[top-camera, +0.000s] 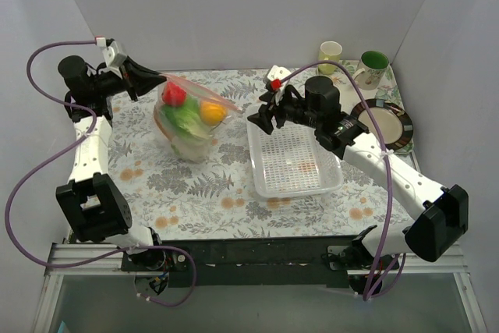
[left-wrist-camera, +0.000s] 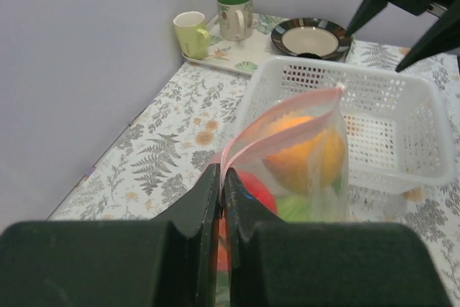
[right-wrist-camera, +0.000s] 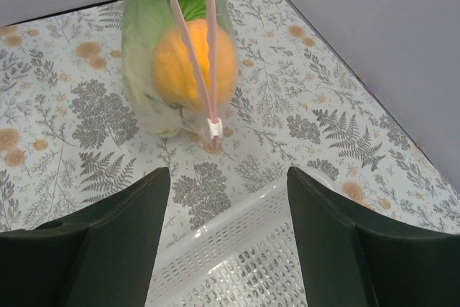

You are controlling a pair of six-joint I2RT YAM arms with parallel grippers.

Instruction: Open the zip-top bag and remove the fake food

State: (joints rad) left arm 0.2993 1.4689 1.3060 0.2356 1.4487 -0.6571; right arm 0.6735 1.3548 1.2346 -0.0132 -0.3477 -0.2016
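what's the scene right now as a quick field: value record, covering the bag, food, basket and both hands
bag: clear crinkly plastic zip-top bag with pink zip strip, upright, held by one end
food: red round piece, orange fruit, green lettuce, all inside the bag
basket: white perforated plastic basket, empty
left hand: shut on the zip strip's end
right hand: open, above the basket's edge, apart from the bag

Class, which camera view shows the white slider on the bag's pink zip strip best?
Right wrist: the white slider faces the camera at the near end of the zip-top bag's pink strip. Left wrist shows the strip from the gripped end to its far end; top external shows the strip, slider too small.
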